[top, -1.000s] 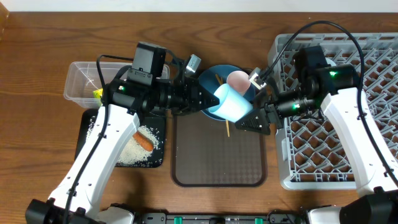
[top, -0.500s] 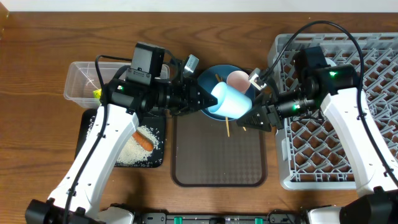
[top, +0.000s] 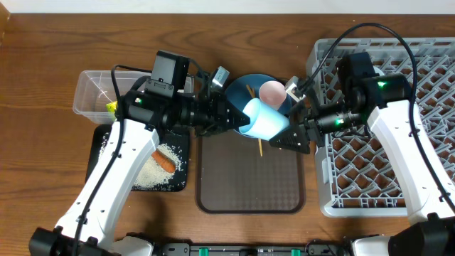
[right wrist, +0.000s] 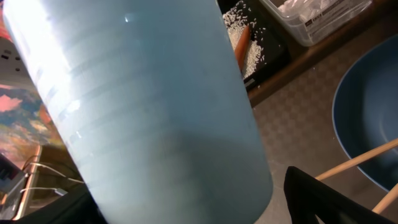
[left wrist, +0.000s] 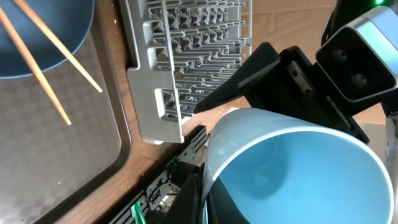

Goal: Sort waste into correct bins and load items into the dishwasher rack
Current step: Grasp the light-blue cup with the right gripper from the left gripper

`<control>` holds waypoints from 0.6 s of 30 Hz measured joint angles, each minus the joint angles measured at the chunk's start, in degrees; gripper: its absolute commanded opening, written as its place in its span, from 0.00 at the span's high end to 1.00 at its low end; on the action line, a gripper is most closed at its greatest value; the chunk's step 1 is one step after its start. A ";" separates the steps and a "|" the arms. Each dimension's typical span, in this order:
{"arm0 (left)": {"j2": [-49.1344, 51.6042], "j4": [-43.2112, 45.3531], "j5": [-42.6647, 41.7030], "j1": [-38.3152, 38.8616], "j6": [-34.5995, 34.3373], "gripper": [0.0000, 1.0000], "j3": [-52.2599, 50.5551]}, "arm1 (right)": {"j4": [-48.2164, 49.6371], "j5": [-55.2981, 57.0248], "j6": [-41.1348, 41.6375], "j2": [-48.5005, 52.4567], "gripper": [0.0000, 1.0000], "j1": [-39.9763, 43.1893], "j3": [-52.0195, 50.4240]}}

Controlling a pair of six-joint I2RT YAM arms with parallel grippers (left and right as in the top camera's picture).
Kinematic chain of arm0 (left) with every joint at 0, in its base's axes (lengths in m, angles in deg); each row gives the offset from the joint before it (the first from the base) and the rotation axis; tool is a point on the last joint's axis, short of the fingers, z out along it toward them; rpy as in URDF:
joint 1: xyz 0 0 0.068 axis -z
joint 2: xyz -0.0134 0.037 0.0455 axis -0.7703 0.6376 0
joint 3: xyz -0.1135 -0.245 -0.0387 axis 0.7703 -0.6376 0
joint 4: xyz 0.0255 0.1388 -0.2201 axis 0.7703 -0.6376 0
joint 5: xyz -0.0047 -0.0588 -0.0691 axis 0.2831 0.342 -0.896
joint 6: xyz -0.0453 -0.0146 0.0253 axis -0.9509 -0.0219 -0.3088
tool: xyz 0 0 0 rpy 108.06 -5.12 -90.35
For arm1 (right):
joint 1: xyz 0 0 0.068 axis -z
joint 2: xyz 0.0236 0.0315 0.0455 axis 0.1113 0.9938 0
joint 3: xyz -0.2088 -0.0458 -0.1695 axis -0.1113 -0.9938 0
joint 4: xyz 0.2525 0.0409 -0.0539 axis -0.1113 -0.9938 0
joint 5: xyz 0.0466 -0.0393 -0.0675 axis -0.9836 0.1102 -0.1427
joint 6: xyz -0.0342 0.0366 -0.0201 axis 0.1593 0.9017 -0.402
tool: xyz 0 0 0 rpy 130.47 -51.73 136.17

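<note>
Half above the blue plate and half above the brown serving tray, holding the light blue cup on its side in the air, with the left fingers clenched on its rim and its open mouth facing the left wrist camera. Flanking the cup's closed end with the right fingers, spread and released, with a gap showing between one finger and the cup wall. Carrying the pale pink cup and two chopsticks on the plate below. Standing on the bench at the right, the grey rack. Lying at the left, rice and a carrot in the black tray; white paper in the clear container beyond it, a yellow-green wrapper at its near edge.
</note>
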 measured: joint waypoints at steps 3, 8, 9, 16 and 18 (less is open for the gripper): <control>0.00 -0.79 -0.02 0.00 0.02 0.94 0.00 | -0.02 -0.11 -0.55 0.00 0.21 0.00 0.00; 0.00 -1.01 0.04 0.00 0.02 0.94 0.00 | 0.11 -1.09 -1.84 0.00 0.28 0.00 0.00; 0.00 -1.05 0.02 0.00 0.02 0.94 0.00 | 0.11 -1.25 -1.92 0.00 0.28 0.00 0.00; 0.00 -1.33 -0.02 -0.02 0.02 0.94 -0.02 | 0.24 -2.67 -4.26 0.00 0.45 0.02 0.00; 0.02 -1.31 0.22 -0.39 0.02 0.94 -0.04 | -0.04 -2.99 -5.27 -0.02 0.63 0.13 -0.02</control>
